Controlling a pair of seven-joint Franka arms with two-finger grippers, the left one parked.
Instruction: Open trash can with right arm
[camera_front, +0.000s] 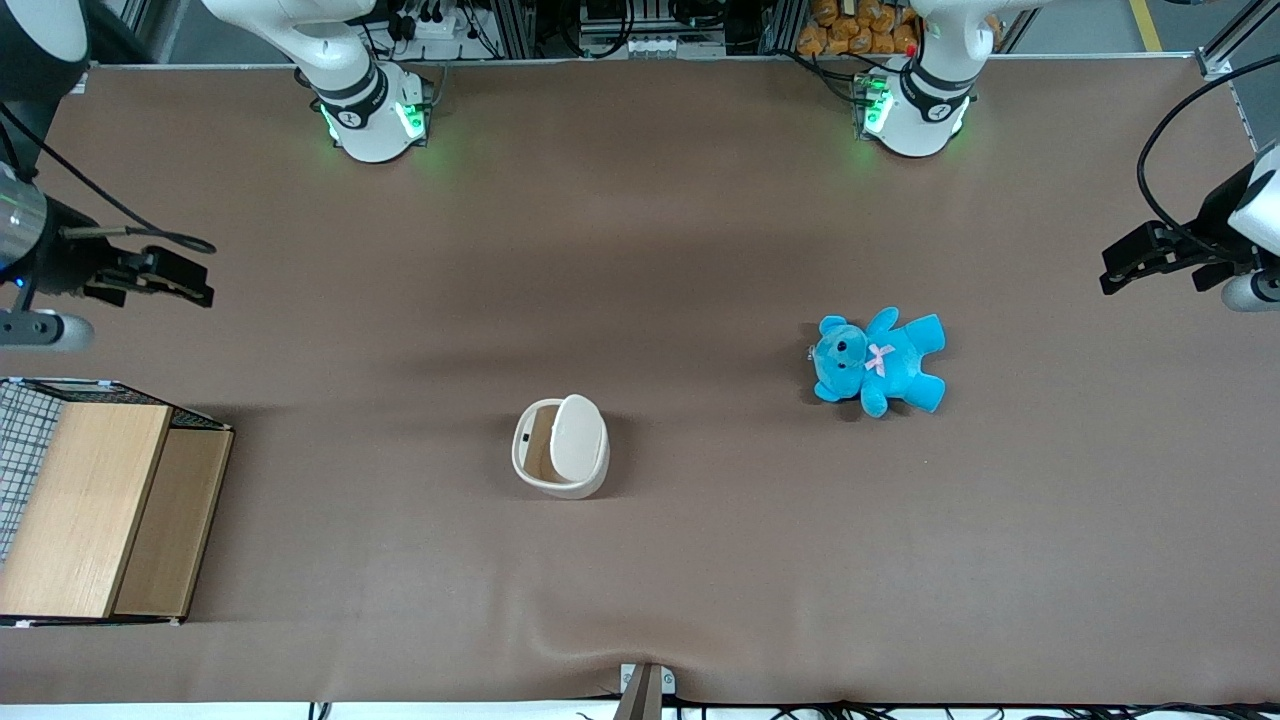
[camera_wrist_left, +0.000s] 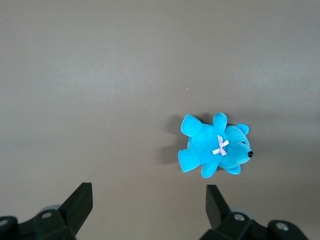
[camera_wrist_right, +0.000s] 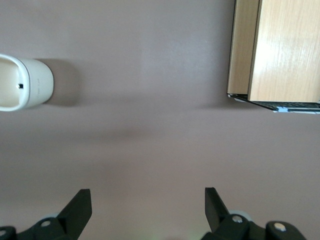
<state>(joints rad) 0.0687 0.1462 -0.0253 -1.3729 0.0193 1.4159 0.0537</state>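
Brown cloth is covering the whole table (camera_front: 640, 250). Trash can (camera_front: 560, 447) is sitting upright near the middle of it, lid (camera_front: 579, 437) tipped up on edge, tan inside showing. Right arm (camera_front: 30, 240) is hanging over the working arm's end of the table, well apart from the can; its gripper (camera_front: 185, 280) is hovering above bare cloth, fingers (camera_wrist_right: 80, 207) spread wide, gripping nothing. Can is lying well off from the gripper, toward the table's middle and nearer the front camera. Wooden box (camera_front: 105, 510) is resting nearer the front camera than the gripper, at the same end. Blue teddy (camera_front: 878, 361) is lying flat toward the parked arm's end, well apart from both can and gripper.
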